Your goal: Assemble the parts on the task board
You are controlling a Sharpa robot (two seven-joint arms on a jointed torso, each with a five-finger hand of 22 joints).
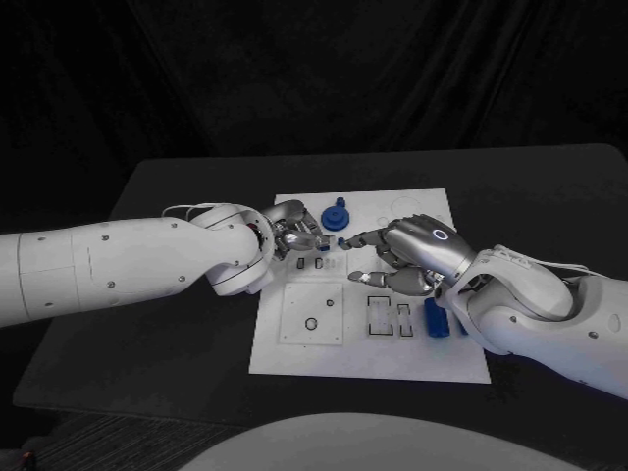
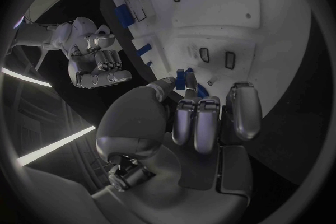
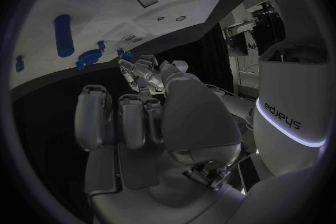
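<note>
Task board [image 1: 399,353]: a white plate that lay at the middle of the black table [image 1: 159,196], with rectangular and oval recesses across its near half.

Left hand [image 1: 297,231]: over the board's far left part, fingers curled inward. The left wrist view showed a small blue part [image 2: 183,79] at the tips of its thumb and a finger, apparently pinched between them; whether the part also touched the board could not be told.

Right hand [image 1: 410,253]: over the board's middle, just beside the left hand, fingertips of the two nearly meeting. Its index finger and thumb were stretched out, the other fingers curled in; nothing could be seen in its grasp.

Blue round part with knob [image 1: 337,216]: stood near the board's far edge, just beyond the two hands.

Blue oblong part [image 1: 436,316]: lay near the board's right edge, beside the right wrist, next to the rectangular recesses.

Further small blue pieces [image 3: 100,45]: seen on the board in the right wrist view, too small to tell apart.
</note>
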